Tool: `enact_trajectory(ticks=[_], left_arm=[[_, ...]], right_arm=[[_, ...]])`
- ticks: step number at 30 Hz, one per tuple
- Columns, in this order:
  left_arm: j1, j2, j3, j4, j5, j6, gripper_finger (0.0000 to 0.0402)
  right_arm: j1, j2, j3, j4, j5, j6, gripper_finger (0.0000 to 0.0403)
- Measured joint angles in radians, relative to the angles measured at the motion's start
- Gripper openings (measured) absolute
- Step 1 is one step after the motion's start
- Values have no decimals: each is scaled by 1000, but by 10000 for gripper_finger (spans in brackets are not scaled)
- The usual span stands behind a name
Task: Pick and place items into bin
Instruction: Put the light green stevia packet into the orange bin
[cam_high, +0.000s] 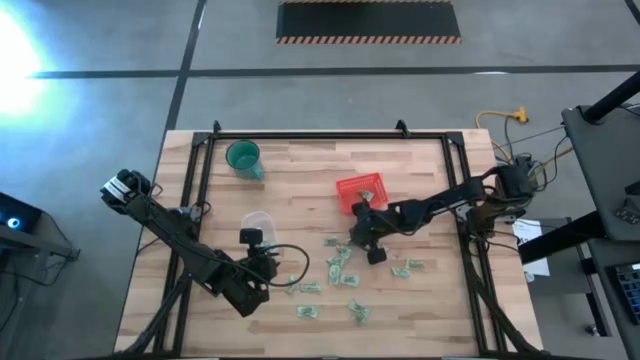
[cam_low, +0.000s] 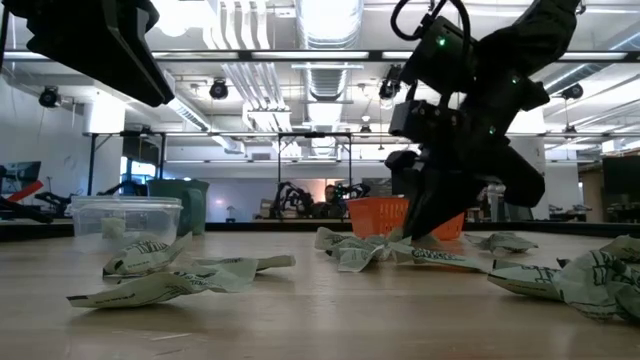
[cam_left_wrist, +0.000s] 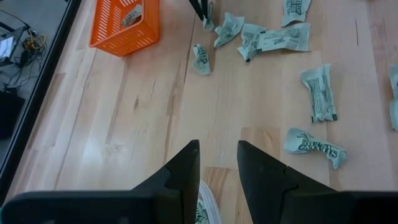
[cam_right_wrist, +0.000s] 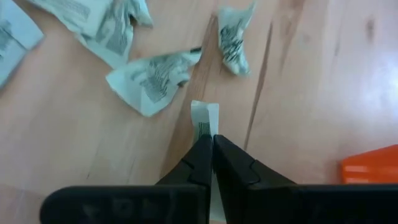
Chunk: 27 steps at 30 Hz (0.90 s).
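Several pale green and white packets lie scattered on the wooden table's near right part, and one lies in the red basket. My right gripper hangs just near of the basket and is shut on one packet. In the low view it reaches down among the packets in front of the basket. My left gripper is open, well above the table left of the packets, touching nothing. My right gripper pinches one small packet between its two fingertips, by an end. The rest of the packet sticks out beyond the tips. The fingers slant down from above. Whether the packet is clear of the table, I cannot tell.
A teal cup stands near the table's far left. A clear plastic container sits just far of my left gripper, also seen in the low view. A black frame rail runs along the table's edges. Bare wood lies left of the basket.
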Motion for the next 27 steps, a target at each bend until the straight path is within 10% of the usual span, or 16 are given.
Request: enact_trajectory(ticks=[27], left_arm=[[3,0,-12,23,-30,29,91]], right_arm=[[-81,-346,-32,-74,339,-78,8]])
